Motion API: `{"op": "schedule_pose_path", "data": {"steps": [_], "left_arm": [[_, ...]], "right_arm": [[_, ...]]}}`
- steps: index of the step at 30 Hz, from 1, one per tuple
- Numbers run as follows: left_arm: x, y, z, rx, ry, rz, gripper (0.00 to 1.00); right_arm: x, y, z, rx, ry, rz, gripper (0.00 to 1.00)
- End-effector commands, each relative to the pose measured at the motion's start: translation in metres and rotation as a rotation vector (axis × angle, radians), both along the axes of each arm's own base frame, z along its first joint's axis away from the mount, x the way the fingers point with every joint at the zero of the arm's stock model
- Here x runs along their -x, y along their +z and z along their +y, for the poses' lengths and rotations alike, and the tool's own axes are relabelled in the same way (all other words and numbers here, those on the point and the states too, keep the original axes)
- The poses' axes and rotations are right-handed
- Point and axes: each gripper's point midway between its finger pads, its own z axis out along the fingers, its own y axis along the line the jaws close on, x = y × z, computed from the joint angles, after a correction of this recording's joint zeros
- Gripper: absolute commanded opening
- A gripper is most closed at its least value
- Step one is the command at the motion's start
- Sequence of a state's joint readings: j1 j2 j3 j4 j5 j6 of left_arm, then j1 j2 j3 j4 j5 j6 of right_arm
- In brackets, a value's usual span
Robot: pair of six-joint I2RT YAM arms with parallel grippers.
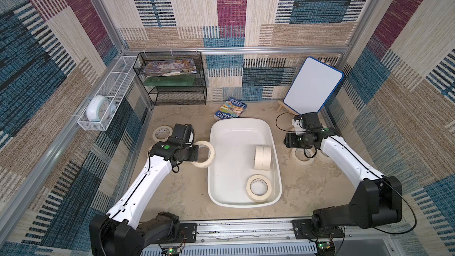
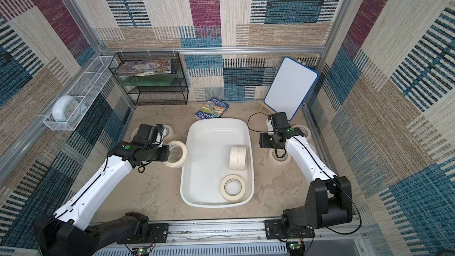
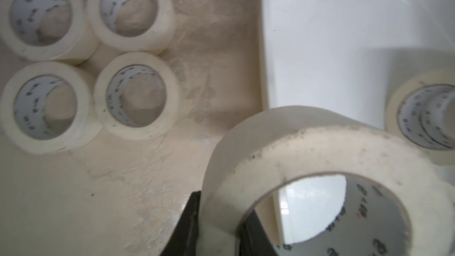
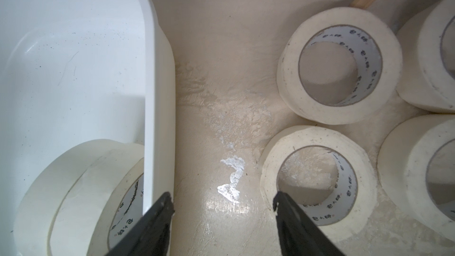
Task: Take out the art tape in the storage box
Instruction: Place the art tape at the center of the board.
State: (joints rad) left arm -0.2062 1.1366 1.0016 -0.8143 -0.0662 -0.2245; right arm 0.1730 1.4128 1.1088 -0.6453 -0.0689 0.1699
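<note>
**Art tape: one roll in my left grip, three in the storage box**

My left gripper (image 3: 219, 225) is clamped on the wall of one roll (image 3: 320, 153), with one finger inside the ring and one outside. In both top views this held roll (image 1: 211, 152) hangs at centre-left of the frame, just beside the left rim of the storage box (image 1: 231, 168); whether it touches the rim, I cannot tell. My left wrist camera also shows four more rolls (image 3: 136, 59) lying flat in a tight two-by-two cluster on the beige tabletop (image 1: 172, 193). In a top view only one of them (image 1: 162, 131) shows clearly, up-left of my wrist.

My right gripper (image 4: 222, 205) holds nothing. Its jaws stand apart over bare tabletop, between the box's right wall and four flat rolls (image 4: 288, 75) grouped close together at centre-right of the top views.

Inside the box, at the middle of the frame, a pair of rolls (image 1: 262, 157) stands on edge, pressed side to side near the right wall. A single roll (image 1: 258, 194) lies flat in the lower right corner.

Farther out — toward the top of the frame — a book (image 1: 230, 110) lies just behind the box, and a whiteboard (image 1: 312, 87) leans at upper right.
</note>
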Motion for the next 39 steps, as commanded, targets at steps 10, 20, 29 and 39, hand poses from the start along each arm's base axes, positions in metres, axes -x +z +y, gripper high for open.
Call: {"op": "schedule_pose_path", "data": {"steps": [10, 20, 29, 39], "left_arm": [[0.064, -0.064, 0.151, 0.090, 0.940, -0.167, 0.00], [0.065, -0.098, 0.166, 0.073, 1.058, 0.035, 0.00], [0.077, -0.113, 0.162, 0.044, 1.013, 0.160, 0.00], [0.083, -0.141, 0.153, 0.090, 1.030, 0.217, 0.00]], "right_arm": [[-0.004, -0.010, 0.019, -0.066, 0.088, -0.023, 0.70], [0.003, -0.010, 0.017, -0.063, 0.087, -0.032, 0.70], [0.004, -0.008, 0.019, -0.072, 0.096, -0.041, 0.70], [0.006, -0.009, 0.023, -0.088, 0.107, -0.041, 0.70]]}}
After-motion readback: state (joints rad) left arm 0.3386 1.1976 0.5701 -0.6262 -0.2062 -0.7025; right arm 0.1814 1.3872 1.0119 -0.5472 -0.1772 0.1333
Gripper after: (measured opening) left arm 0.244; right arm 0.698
